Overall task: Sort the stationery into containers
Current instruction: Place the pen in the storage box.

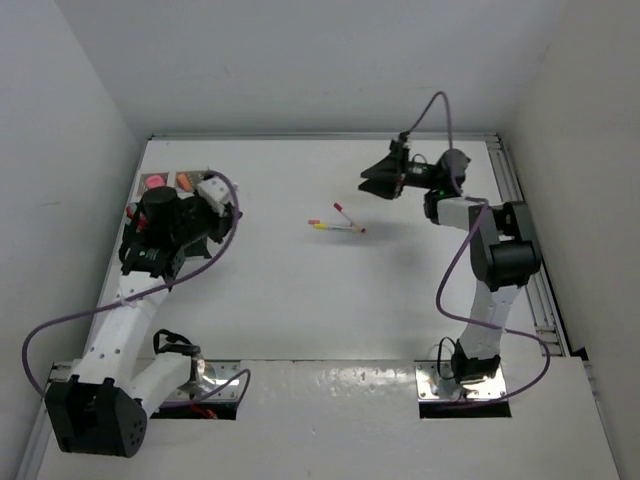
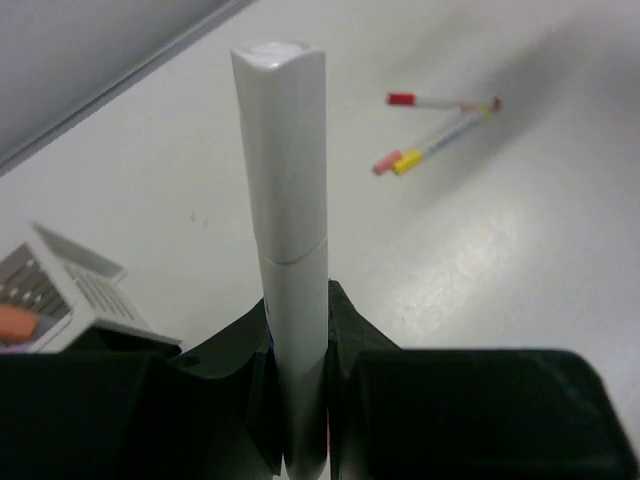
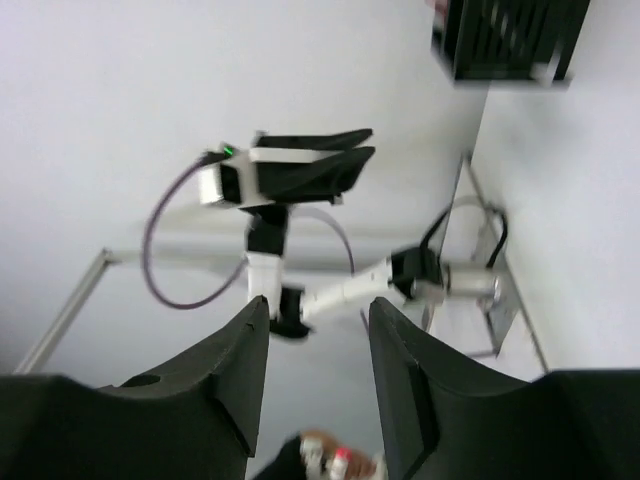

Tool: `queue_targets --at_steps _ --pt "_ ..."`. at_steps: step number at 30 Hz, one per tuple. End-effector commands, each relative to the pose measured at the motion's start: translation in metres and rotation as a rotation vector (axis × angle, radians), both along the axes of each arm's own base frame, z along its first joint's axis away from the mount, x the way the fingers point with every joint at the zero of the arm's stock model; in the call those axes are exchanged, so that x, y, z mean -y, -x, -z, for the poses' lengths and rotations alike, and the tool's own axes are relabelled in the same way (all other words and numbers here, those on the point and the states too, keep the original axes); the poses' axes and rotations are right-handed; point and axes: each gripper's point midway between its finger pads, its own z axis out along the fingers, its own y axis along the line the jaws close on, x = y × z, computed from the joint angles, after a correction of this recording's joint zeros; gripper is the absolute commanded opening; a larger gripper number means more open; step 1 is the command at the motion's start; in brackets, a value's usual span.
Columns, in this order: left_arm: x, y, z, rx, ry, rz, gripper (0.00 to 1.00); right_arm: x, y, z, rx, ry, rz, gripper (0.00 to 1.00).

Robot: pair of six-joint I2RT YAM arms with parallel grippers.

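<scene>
We judge the step in hand to be the carry. The left gripper (image 2: 297,340) has its jaws clamped on a white marker (image 2: 285,150), which stands upright between them above the counter (image 1: 300,300), near the containers (image 1: 170,178) in the far left corner.

The next move calls for bringing the marker over a compartment and only then letting go (it is long, so a tilted drop might leave it leaning over a rim).

The white perforated bin (image 2: 70,285) appears to hold an orange piece (image 2: 12,322). A pink piece (image 1: 154,182) sits close by, though we cannot tell in which compartment. The black organizer (image 3: 510,40) is too blurred to read.

The right gripper (image 3: 320,310) hovers with its jaws apart and nothing between them, near the loose pens (image 1: 335,226) mid-counter.
</scene>
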Motion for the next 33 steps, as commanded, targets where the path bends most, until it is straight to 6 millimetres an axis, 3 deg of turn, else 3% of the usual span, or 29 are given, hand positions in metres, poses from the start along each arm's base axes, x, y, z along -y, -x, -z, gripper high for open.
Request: queue_targets --at_steps 1,2,5,8,12,15,21,24,27,29,33 --pt "-0.033 -0.027 -0.051 0.064 0.346 -0.225 0.00 0.040 0.017 -0.069 0.224 -0.042 0.031 0.44" --pt "-0.034 -0.030 -0.050 0.073 0.347 -0.229 0.00 0.041 0.020 -0.070 0.232 -0.037 0.024 0.44" --pt "-0.073 -0.046 -0.057 0.094 0.446 -0.349 0.00 0.069 0.016 -0.073 0.269 -0.007 0.077 0.44" --pt "-0.096 -0.057 -0.064 0.146 0.488 -0.395 0.00 0.080 0.021 -0.077 0.333 0.020 0.083 0.44" --pt "-0.116 -0.066 -0.057 0.156 0.501 -0.430 0.00 0.089 0.030 -0.085 0.439 0.057 0.074 0.45" --pt "-0.135 -0.067 -0.048 0.166 0.485 -0.481 0.00 0.096 0.032 -0.095 0.523 0.104 0.045 0.51" --pt "-0.143 -0.065 -0.026 0.138 0.440 -0.501 0.00 0.112 0.023 -0.135 0.498 0.135 0.060 0.57" --pt "-0.149 -0.064 -0.018 0.125 0.399 -0.532 0.00 0.110 0.034 -0.153 0.489 0.110 0.085 0.59" --pt "-0.158 -0.065 -0.007 0.113 0.345 -0.571 0.00 0.106 0.052 -0.185 0.595 0.098 0.108 0.61" --pt "-0.162 -0.065 0.000 0.107 0.328 -0.588 0.00 0.105 0.062 -0.206 0.668 0.094 0.121 0.68" --pt "-0.168 -0.069 0.018 0.089 0.317 -0.609 0.00 0.108 0.064 -0.216 0.737 0.090 0.150 0.70"
